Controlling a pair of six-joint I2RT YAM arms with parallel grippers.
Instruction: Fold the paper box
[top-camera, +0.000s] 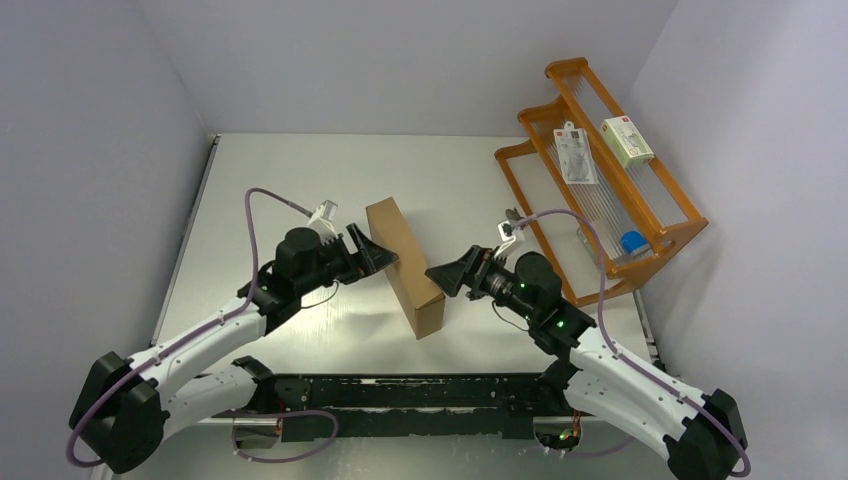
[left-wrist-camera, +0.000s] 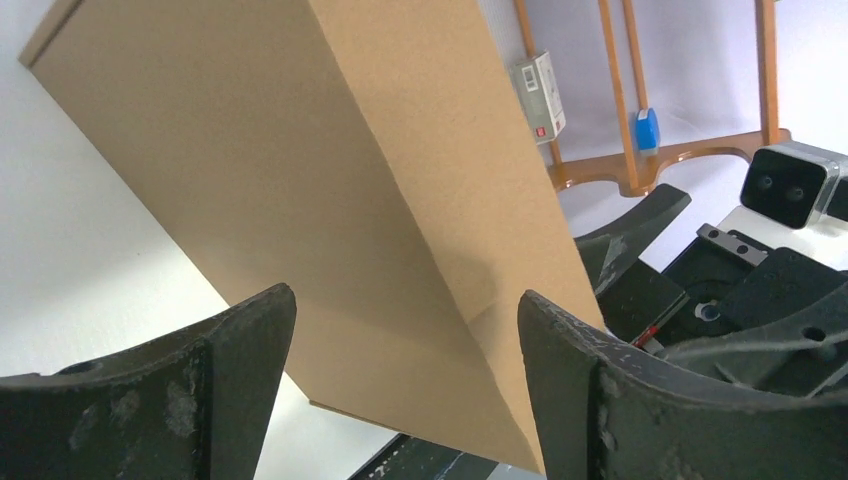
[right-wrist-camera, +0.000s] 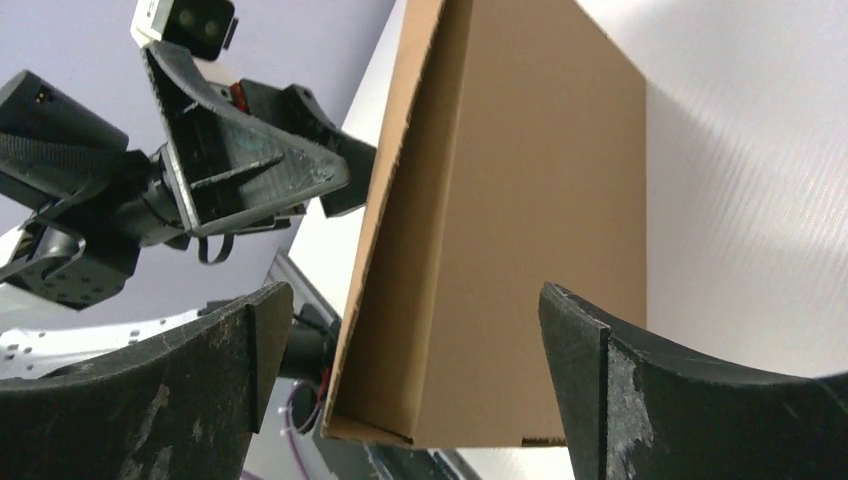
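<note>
The paper box (top-camera: 405, 265), plain brown cardboard folded shut into a slim rectangular block, stands on one long edge in the middle of the table. My left gripper (top-camera: 378, 250) is open right beside its left face. My right gripper (top-camera: 440, 277) is open just off its right face, near the front end. In the left wrist view the paper box (left-wrist-camera: 330, 180) fills the space beyond my left gripper (left-wrist-camera: 405, 310), whose jaws stand wide with nothing between them. In the right wrist view the paper box (right-wrist-camera: 520, 220) stands past my right gripper (right-wrist-camera: 415, 310), which is also empty.
A brown wooden rack (top-camera: 600, 170) stands at the back right. It holds a white-and-green carton (top-camera: 627, 140), a blister pack (top-camera: 575, 152) and a blue item (top-camera: 632, 242). A black rail (top-camera: 400, 390) runs along the near edge between the arm bases.
</note>
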